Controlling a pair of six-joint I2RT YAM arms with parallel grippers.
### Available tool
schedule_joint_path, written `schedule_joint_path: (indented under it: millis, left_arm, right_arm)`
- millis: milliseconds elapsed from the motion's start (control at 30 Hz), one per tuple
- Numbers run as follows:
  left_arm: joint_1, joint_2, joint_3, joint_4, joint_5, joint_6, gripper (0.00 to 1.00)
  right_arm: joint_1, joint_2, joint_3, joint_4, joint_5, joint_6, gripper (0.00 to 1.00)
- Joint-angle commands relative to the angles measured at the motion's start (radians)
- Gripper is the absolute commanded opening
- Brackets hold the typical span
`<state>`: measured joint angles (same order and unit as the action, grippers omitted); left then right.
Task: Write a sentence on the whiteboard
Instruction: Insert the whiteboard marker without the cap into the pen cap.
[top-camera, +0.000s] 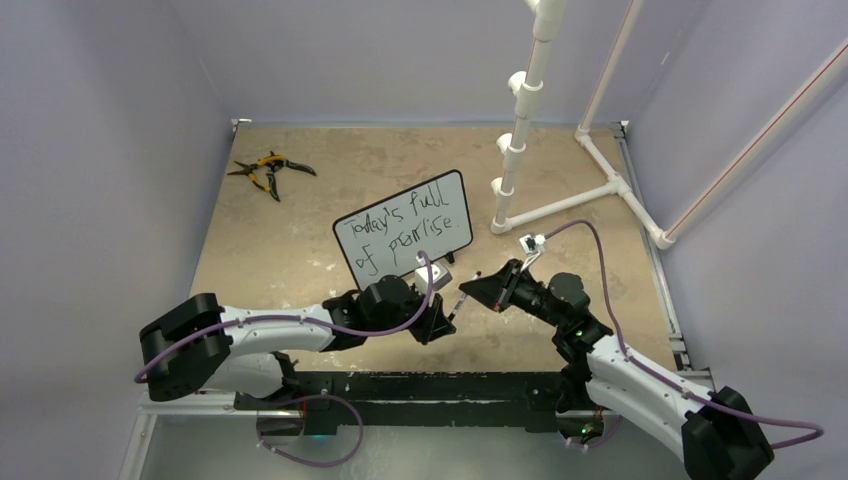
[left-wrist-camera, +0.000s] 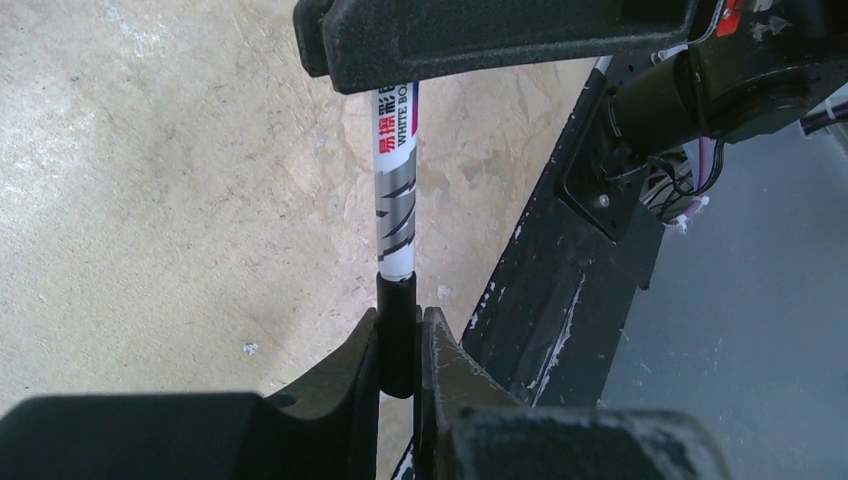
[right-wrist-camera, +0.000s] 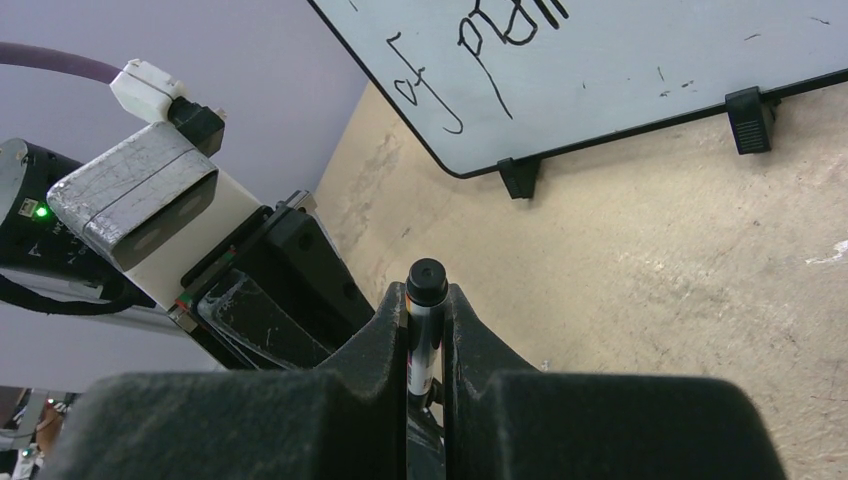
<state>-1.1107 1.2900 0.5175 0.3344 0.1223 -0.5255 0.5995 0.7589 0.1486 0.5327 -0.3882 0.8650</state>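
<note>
The whiteboard (top-camera: 405, 238) stands tilted on its two black feet at the table's middle. The sentence (top-camera: 410, 232), in black marker, reads "Today's full of promise" in two lines. The board's lower edge and part of the writing show in the right wrist view (right-wrist-camera: 650, 70). Just in front of the board, both grippers hold one whiteboard marker (top-camera: 461, 299) between them. My left gripper (left-wrist-camera: 400, 322) is shut on its black cap (left-wrist-camera: 397, 335), which sits against the white body (left-wrist-camera: 396, 200). My right gripper (right-wrist-camera: 427, 297) is shut on the marker's body (right-wrist-camera: 424, 345), black end up.
Yellow-and-black pliers (top-camera: 268, 172) lie at the far left of the table. A white pipe frame (top-camera: 520, 130) stands at the far right. The black base rail (top-camera: 450, 385) runs along the near edge. Grey walls close in the sides.
</note>
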Motion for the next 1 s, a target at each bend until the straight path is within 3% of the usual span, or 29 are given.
schedule_joint_path:
  millis: [0,967]
  left_arm:
    - [0.046,-0.02,0.064,0.219,-0.044,0.044,0.0]
    - [0.098,0.035,0.176,0.303,-0.027,0.111,0.0]
  right_arm:
    - [0.038,0.027,-0.013,-0.152,-0.193,-0.046,0.0]
    - [0.079,0.099,-0.046,-0.145,-0.295,-0.027,0.0]
